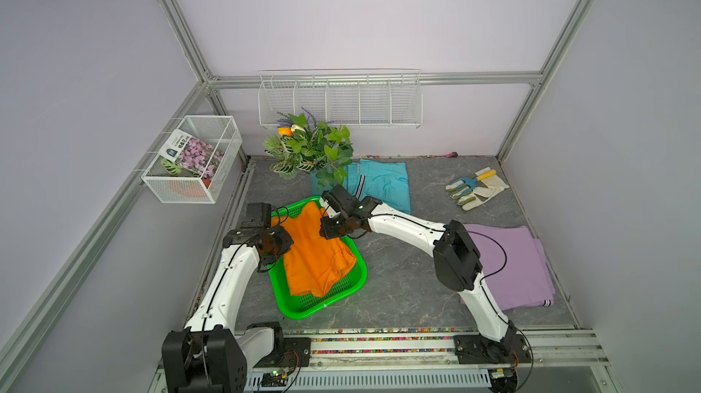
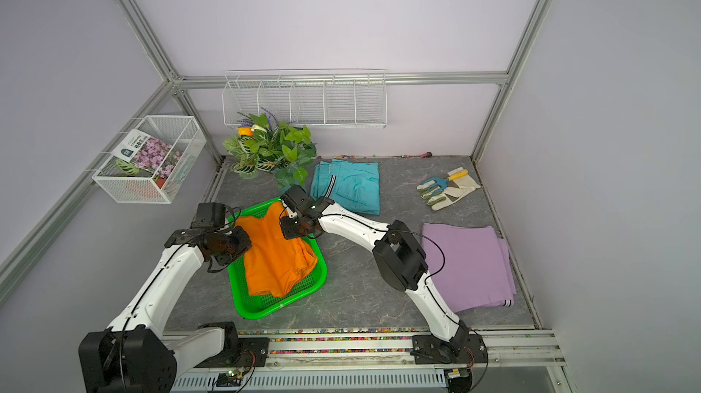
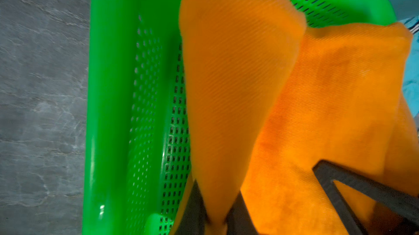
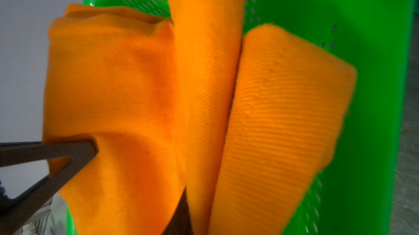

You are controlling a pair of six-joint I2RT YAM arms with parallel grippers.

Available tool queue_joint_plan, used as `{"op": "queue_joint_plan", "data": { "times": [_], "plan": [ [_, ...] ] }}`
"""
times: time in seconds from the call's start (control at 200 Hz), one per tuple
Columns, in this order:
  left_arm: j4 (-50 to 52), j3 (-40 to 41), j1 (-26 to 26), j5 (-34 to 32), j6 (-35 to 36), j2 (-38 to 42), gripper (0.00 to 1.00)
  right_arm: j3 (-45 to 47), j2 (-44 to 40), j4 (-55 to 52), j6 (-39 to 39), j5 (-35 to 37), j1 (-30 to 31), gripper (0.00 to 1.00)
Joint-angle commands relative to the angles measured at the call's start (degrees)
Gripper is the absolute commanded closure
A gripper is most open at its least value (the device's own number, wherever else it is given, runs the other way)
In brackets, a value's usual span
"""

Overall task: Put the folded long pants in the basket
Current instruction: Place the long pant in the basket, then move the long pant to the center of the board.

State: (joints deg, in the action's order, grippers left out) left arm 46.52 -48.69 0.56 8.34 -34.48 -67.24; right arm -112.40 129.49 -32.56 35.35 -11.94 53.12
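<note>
The orange folded long pants hang into the green basket, lower end on its mesh floor, upper corners lifted. My left gripper is shut on a pinched orange fold at the basket's left rim. My right gripper is shut on another fold near the far right rim; one finger is hidden by cloth. Teal pants lie behind the basket. Lavender pants lie at the right, partly under my right arm.
A potted plant stands just behind the basket. Pale work gloves with a blue hand fork lie at the back right. A white wire box basket hangs on the left wall and a long wire rack on the back wall.
</note>
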Motion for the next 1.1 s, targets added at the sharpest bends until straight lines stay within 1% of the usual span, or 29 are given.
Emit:
{"op": "queue_joint_plan", "data": {
  "times": [0.0, 0.11, 0.145, 0.2, 0.225, 0.275, 0.32, 0.36, 0.385, 0.415, 0.43, 0.455, 0.495, 0.535, 0.57, 0.685, 0.775, 0.89, 0.945, 1.035, 1.095],
  "plan": [
    [-6.3, 0.6, -0.7, -1.5, 0.4, -2.1, 1.00, 1.4, 0.1, -1.9, -0.5, 0.4, 0.6, 0.94],
    [-6.0, 0.8, -0.8, 0.1, 0.2, -3.2, 1.00, 1.3, 0.1, -1.9, -1.1, 0.6, 0.5, 0.83],
    [-6.0, 0.8, -0.8, 0.3, 0.0, -3.2, 0.95, 1.2, 0.1, -1.8, -1.4, 0.4, 0.5, 0.78],
    [-6.1, 0.8, -0.8, 0.3, -0.4, -2.5, 0.90, 0.9, 0.1, -1.8, -2.2, 0.0, 0.3, 0.74],
    [-6.0, 0.8, -0.8, 0.2, -0.5, -2.2, 0.84, 0.6, -0.1, -2.0, -2.3, 0.0, 0.2, 0.71],
    [-5.3, 0.1, -0.7, -0.4, -0.7, -1.7, 0.63, -0.1, -0.1, -2.3, -2.8, -0.4, 0.0, 0.65],
    [-4.4, -0.8, -0.8, -1.3, -1.0, -1.0, 0.48, -0.7, -0.5, -2.8, -3.2, -0.6, -0.2, 0.59],
    [-3.7, -1.8, -0.8, -1.8, -1.1, -0.3, 0.40, -0.9, -0.9, -2.9, -3.6, -0.6, -0.4, 0.53],
    [-3.2, -2.6, -0.8, -2.3, -1.2, 0.1, 0.35, -1.0, -1.4, -2.7, -3.8, -0.5, -0.6, 0.51],
    [-2.7, -3.5, -0.8, -2.7, -1.4, 0.6, 0.30, -1.0, -2.0, -2.7, -3.9, -0.3, -0.9, 0.47],
    [-2.6, -4.0, -0.8, -2.9, -1.3, 1.0, 0.28, -1.0, -2.3, -2.7, -4.0, -0.2, -0.9, 0.44],
    [-2.5, -4.7, -0.8, -3.0, -1.0, 1.3, 0.24, -0.9, -2.7, -2.6, -4.0, -0.3, -1.1, 0.43],
    [-2.9, -6.1, -0.8, -2.7, -0.4, 1.9, 0.23, -0.9, -3.4, -2.3, -4.3, -0.5, -1.3, 0.42],
    [-3.4, -7.2, -0.8, -1.8, 0.5, 2.4, 0.22, -0.9, -4.0, -2.1, -4.4, -0.9, -1.7, 0.39],
    [-4.0, -7.9, -0.7, -1.0, 1.1, 2.8, 0.22, -0.9, -4.6, -1.9, -4.4, -1.4, -2.0, 0.34],
    [-4.8, -10.0, -0.7, 0.9, 0.3, 3.3, 0.21, -1.0, -6.1, -0.8, -4.2, -2.9, -2.7, 0.26],
    [-4.5, -11.6, -0.7, 2.5, 0.1, 3.4, 0.21, -0.7, -7.6, -0.9, -4.1, -4.0, -3.4, 0.23],
    [-5.3, -11.9, -0.1, 5.0, -0.6, 4.0, 0.21, 1.5, -10.4, -1.3, -4.3, -3.3, -4.4, 0.21],
    [-5.9, -11.5, 1.9, 4.9, -1.1, 4.2, 0.21, 3.5, -12.4, -1.2, -4.6, -2.6, -5.2, 0.22],
    [-7.2, -11.4, 8.1, 2.4, -2.3, 3.9, 0.21, 8.1, -16.1, -0.5, -4.5, -2.1, -7.3, 0.22],
    [-8.9, -11.0, 11.3, 2.1, -4.1, 2.9, 0.21, 11.7, -18.7, 0.7, -4.0, -2.7, -9.3, 0.22]
  ]
}}
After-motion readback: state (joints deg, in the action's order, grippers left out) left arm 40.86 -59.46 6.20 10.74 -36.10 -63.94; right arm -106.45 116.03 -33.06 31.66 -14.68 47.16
